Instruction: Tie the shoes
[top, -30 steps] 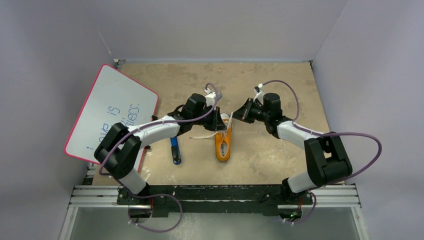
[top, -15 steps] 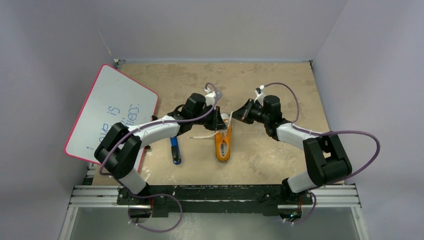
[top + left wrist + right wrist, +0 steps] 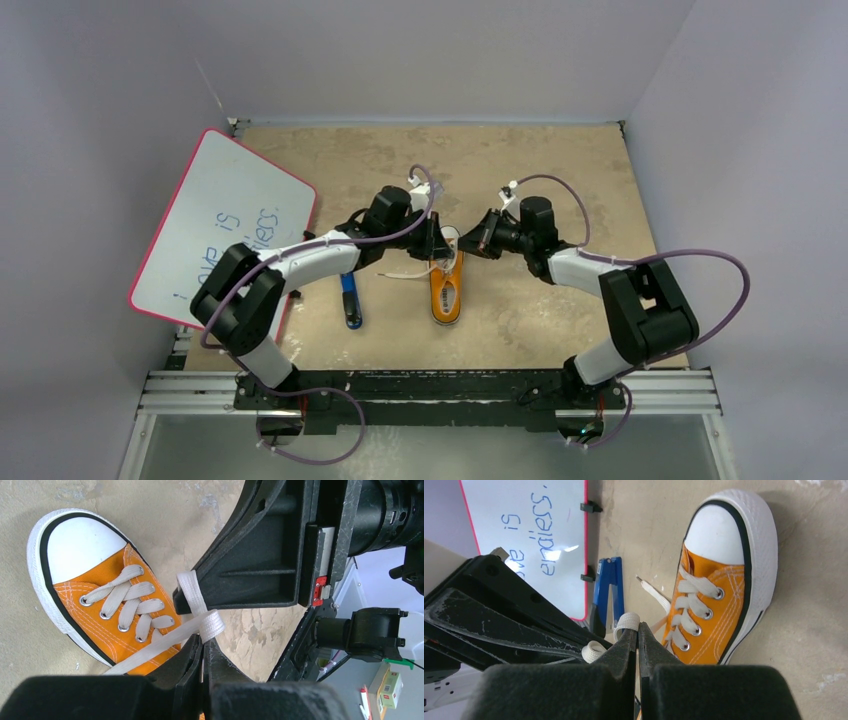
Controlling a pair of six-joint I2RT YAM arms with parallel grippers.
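Observation:
The orange sneaker (image 3: 447, 287) with its white toe cap lies mid-table, toe pointing away from the arm bases. It also shows in the left wrist view (image 3: 107, 600) and the right wrist view (image 3: 719, 600). My left gripper (image 3: 440, 244) hovers over the toe end, shut on a folded white lace (image 3: 211, 625); its tips show in the left wrist view (image 3: 204, 642). My right gripper (image 3: 468, 240) is close beside it, shut on a loop of the other lace (image 3: 628, 620), tips in the right wrist view (image 3: 638, 632). A loose lace end (image 3: 405, 271) trails left of the shoe.
A blue-and-black stapler-like tool (image 3: 350, 298) lies left of the shoe. A pink-rimmed whiteboard (image 3: 225, 225) with blue writing leans at the left edge. Grey walls enclose the table on three sides. The aluminium rail (image 3: 430, 390) runs along the near edge.
My right gripper has moved left toward the left gripper, closing the gap over the shoe's toe end. The left gripper and the shoe have hardly moved.

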